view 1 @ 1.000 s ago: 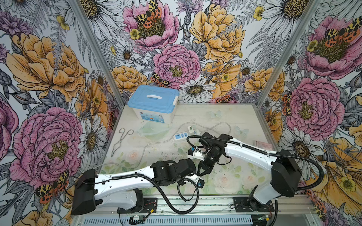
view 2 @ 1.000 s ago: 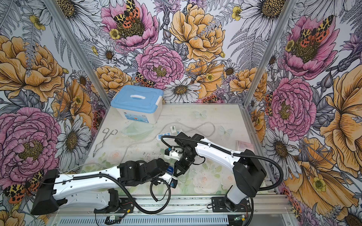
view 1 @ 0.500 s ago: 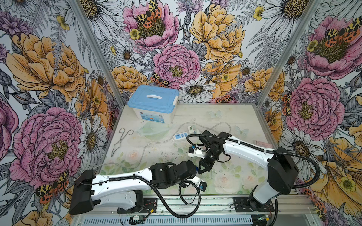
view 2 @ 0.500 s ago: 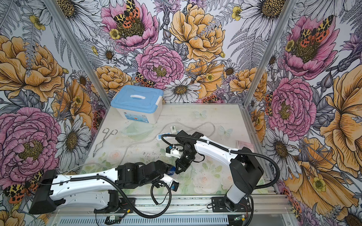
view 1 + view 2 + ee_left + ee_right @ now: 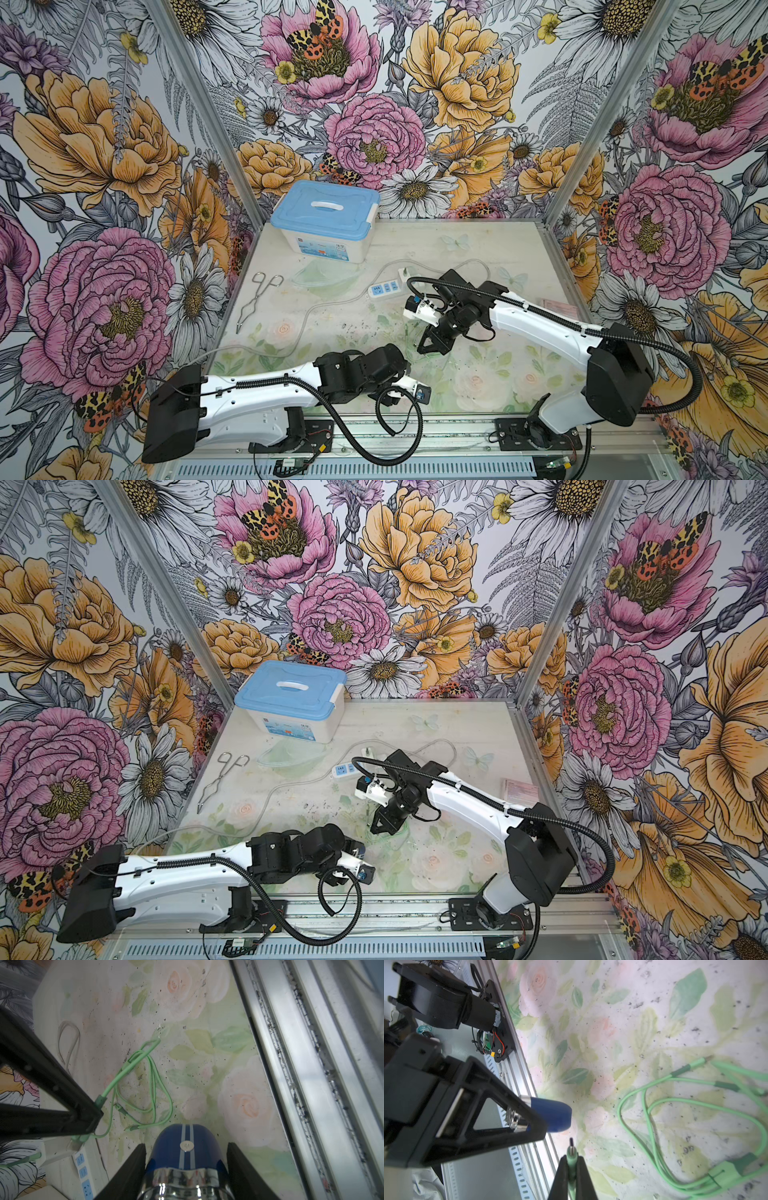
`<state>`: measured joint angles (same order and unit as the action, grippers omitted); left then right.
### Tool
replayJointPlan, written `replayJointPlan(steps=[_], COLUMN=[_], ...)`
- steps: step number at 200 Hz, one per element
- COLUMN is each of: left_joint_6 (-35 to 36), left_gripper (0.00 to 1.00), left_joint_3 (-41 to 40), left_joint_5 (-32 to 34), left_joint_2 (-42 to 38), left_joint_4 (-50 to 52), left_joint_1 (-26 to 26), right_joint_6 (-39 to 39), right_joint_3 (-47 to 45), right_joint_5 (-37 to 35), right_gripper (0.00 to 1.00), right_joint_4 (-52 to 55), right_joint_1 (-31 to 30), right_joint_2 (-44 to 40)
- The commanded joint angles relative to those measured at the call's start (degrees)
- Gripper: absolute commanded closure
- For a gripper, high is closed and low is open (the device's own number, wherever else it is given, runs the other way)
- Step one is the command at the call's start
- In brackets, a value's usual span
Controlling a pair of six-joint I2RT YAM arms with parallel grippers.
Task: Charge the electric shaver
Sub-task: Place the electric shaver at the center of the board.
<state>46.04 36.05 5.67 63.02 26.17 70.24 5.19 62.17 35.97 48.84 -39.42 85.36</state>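
L gripper point(image 5: 186, 1145) is clamped on the electric shaver point(image 5: 185, 1155) at bottom centre of the L wrist view. One finger sits on each flank of the blue body, just fwd of the chrome head, and the striped rounded end pokes out free. In both top views the shaver is hidden under the L wrist, low centre of frame. It looks small, rigid and prob. light, but the shell is glossy and curved, so I'd expect it to slip or twist in the pads once a plug pushes on it. Best hold is the wide flanks near the chrome collar, as now; keep off the head, likely the delicate bit. Charging port can't be seen. R gripper point(image 5: 572, 1158) is pinched tight on the green plug point(image 5: 571, 1164), bottom centre of the R wrist view. Its metal pin clears the tips and aims toward the blue end w/ a gap between. The rest of the green cable point(image 5: 675, 1109) lies in loose loops at right of that frame; it's soft and may drag. The table point(image 5: 478, 249) is flat w/ a pale floral print, speckled w/ dark grit. An alu rail point(image 5: 311, 1084) runs down the right of the L wrist view, near the shaver. Floral-papered walls point(image 5: 124, 124) close three sides. Box point(image 5: 326, 220) w/ a blue lid sits upper centre, tongs point(image 5: 257, 299) centre-left, power strip point(image 5: 384, 288) mid-frame, all well apart from the shaver.
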Motion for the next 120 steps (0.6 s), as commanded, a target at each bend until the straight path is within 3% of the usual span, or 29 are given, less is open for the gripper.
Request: replayJointPlan(steps=[1, 55, 84, 120], left_joint_6=[-4.67, -9.34, -11.92, -14.29], left_gripper=[1.0, 1.0, 1.0, 1.0], left_joint_3=[-0.63, -0.02, 2.71, 4.26], left_joint_5=[-2.17, -4.44, -5.6, -8.92], left_joint_2=[0.38, 4.27, 11.47, 16.13], left_joint_4=[-2.91, -7.53, -12.28, -10.88], left_joint_1=[-1.98, -7.47, -7.7, -8.41], right_joint_6=[-2.28, -3.4, -4.78, -6.67], right_joint_3=[-1.28, -3.98, -5.05, -6.66], right_joint_5=[-3.62, -5.4, -7.21, -8.17], right_gripper=[1.0, 1.0, 1.0, 1.0], right_joint_4=[-2.59, -6.31, -7.98, -10.33], right_joint_1=[1.64, 3.03, 3.19, 3.38], right_joint_2=[-3.35, -4.51, -4.23, -5.49])
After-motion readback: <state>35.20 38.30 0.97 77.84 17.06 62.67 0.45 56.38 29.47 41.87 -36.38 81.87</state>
